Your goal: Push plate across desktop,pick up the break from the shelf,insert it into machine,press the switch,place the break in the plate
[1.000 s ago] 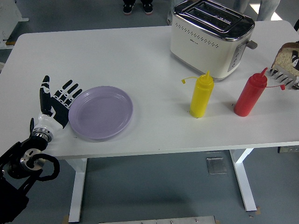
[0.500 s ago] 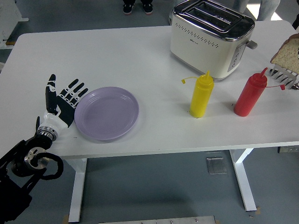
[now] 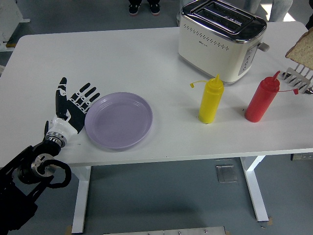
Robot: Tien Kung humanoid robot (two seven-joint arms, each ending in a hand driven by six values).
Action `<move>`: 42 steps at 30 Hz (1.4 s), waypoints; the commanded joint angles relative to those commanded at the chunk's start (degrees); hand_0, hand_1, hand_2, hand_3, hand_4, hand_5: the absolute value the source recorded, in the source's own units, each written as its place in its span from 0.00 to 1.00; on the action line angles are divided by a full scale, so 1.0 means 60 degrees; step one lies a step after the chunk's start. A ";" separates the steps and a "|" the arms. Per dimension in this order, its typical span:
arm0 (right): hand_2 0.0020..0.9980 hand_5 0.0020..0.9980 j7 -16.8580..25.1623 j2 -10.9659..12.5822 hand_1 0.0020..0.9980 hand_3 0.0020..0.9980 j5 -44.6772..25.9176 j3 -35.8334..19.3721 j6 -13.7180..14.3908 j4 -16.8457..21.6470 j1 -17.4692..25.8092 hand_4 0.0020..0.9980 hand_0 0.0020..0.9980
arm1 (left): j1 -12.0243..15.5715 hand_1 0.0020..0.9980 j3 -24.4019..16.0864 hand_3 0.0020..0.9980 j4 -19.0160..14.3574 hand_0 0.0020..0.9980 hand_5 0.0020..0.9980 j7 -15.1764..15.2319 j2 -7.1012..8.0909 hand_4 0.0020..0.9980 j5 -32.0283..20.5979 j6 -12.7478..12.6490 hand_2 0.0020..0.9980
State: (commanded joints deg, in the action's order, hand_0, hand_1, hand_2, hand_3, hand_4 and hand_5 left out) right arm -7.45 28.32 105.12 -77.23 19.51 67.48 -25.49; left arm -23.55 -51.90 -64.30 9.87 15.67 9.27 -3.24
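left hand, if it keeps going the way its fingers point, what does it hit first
The left hand lies open, fingers aimed right and slightly away, already against the purple plate. The plate is what it meets first.

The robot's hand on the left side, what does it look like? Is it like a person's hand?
A bit like one. The left hand has five thin black fingers with small white marks along them, like little knuckles. The wrist is a white cuff with a silver ring under it. Below that the arm is black and chunky, with round joints and a thick black cable looping beside it.
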 joint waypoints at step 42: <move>0.47 0.00 -0.2736 0.1815 0.50 0.41 -0.4629 0.1541 -0.0645 0.2870 -0.2598 0.10 0.45 | -0.0809 0.77 0.1630 0.69 -0.0130 0.82 1.00 -0.0092 -0.0140 0.82 -0.0308 -0.0045 0.72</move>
State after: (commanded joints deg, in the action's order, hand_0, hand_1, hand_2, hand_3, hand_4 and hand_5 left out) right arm -23.86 39.21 77.35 -67.99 15.64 84.70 -41.08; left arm -28.40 -42.12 -65.08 9.32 14.83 7.42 -3.51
